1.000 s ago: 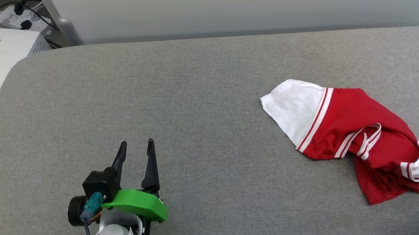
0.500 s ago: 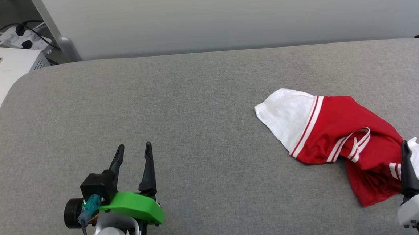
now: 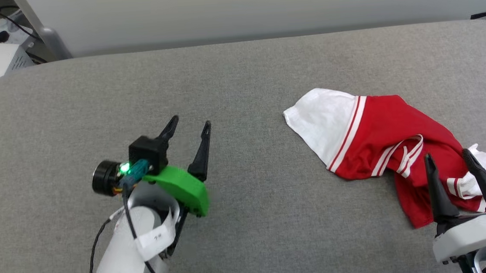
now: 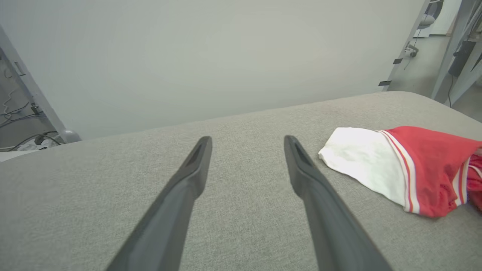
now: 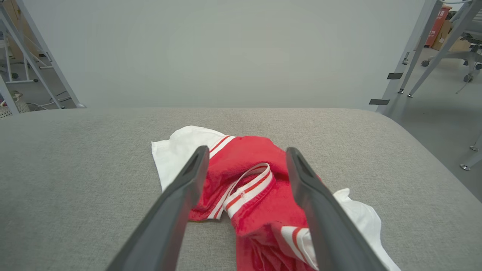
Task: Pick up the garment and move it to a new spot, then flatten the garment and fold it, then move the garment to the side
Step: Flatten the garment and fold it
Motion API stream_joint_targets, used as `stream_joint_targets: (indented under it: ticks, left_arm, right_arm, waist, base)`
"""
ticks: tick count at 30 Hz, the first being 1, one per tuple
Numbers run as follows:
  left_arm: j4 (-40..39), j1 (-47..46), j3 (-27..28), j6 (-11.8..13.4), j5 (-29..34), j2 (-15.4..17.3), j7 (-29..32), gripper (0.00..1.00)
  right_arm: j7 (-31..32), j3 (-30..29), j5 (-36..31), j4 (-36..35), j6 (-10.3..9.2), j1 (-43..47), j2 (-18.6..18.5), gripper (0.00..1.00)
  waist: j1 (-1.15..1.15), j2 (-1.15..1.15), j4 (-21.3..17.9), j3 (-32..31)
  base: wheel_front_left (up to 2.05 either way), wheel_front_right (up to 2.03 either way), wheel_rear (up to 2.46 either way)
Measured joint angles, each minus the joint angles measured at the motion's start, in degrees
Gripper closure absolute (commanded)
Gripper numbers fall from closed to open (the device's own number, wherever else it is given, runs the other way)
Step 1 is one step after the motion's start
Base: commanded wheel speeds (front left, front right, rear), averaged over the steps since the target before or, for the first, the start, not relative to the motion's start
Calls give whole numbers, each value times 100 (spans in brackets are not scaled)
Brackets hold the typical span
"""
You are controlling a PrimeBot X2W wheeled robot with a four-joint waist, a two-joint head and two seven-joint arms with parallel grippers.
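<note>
The garment [image 3: 378,141], a soft red T-shirt with white short sleeves and thin red-and-white striped trim, lies crumpled on the right side of the table. One white sleeve spreads flat toward the far left. The red body bunches in loose folds toward the near right, the striped collar [image 5: 250,187] loops on top, and a second white sleeve puckers at the near right end.

The right gripper [image 3: 446,154], two long dark tapered fingers on a smooth white wrist, stands wide apart and empty at the garment's near right end. In the right wrist view its fingers frame the collar loop. Whether the tips touch cloth cannot be told.

The left gripper [image 3: 191,120], backed by a glossy green plastic bracket [image 3: 183,191], is likewise spread wide and empty, well apart to the garment's left over bare table.

The table [image 3: 239,77] is covered in grey woven fabric with rounded corners, and a smooth pale wall [image 3: 235,10] stands behind it.
</note>
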Motion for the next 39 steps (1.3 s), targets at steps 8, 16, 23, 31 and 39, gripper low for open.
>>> stream_joint_targets:
  ticks: [8, 16, 23, 31, 39]
  left_arm:
    - [757, -1444, -973, -154, -187, 30, 1113, 0]
    - [1785, -2922, -1844, -165, -906, 7, 1790, 0]
    - [2638, -3737, -2781, -165, -1525, 10, 2210, 0]
    - [3361, -4343, -3953, -166, -2084, 34, 2904, 0]
    - [3750, -4680, -4418, -164, -2696, 24, 3416, 100]
  right_arm:
    - [32, 283, 10, -181, 0, -265, -83, 0]
    - [-30, 435, 62, -171, 0, -557, -46, 0]
    - [-138, 590, 118, 32, 0, -761, 21, 0]
    - [-234, 661, 292, 296, 0, -861, 71, 0]
    - [-263, 619, 368, 415, 0, -879, 89, 0]
  waist:
    - [0, 0, -209, 534]
    - [0, 0, -468, 1119]
    - [0, 0, -784, 1495]
    - [0, 0, -1133, 1721]
    - [0, 0, -1253, 1737]
  base:
    - [0, 0, 0]
    - [0, 0, 0]
    - [0, 0, 0]
    - [0, 0, 0]
    - [0, 0, 0]
